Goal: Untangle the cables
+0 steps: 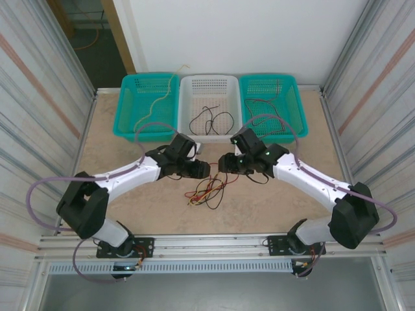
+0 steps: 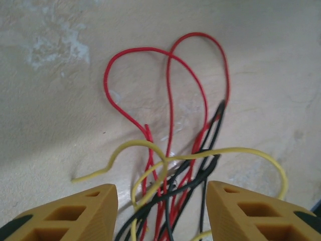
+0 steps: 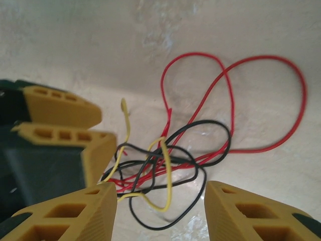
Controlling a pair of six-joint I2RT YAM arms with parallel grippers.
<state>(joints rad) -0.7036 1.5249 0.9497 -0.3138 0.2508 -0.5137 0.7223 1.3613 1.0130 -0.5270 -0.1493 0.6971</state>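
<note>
Cables [image 1: 208,190] lie in a red, black and yellow tangle at the middle of the table [image 1: 259,210]; at its 12 o'clock in the top view sits the left gripper [image 1: 205,170], with the right gripper [image 1: 222,163] near at that one's 3 o'clock; in the wrist views each has its fingers half open, strands running between them, nothing pinched; at 12 o'clock stand three baskets [image 1: 150,78], each holding a loose cable.

The tangled cables [image 1: 209,189] lie flat on the table [image 1: 130,214], just toward 6 o'clock from its centre. In the left wrist view, red wires [image 2: 169,100] loop toward 12 o'clock, and black wires [image 2: 198,176] and yellow wires [image 2: 235,149] cross them.
</note>
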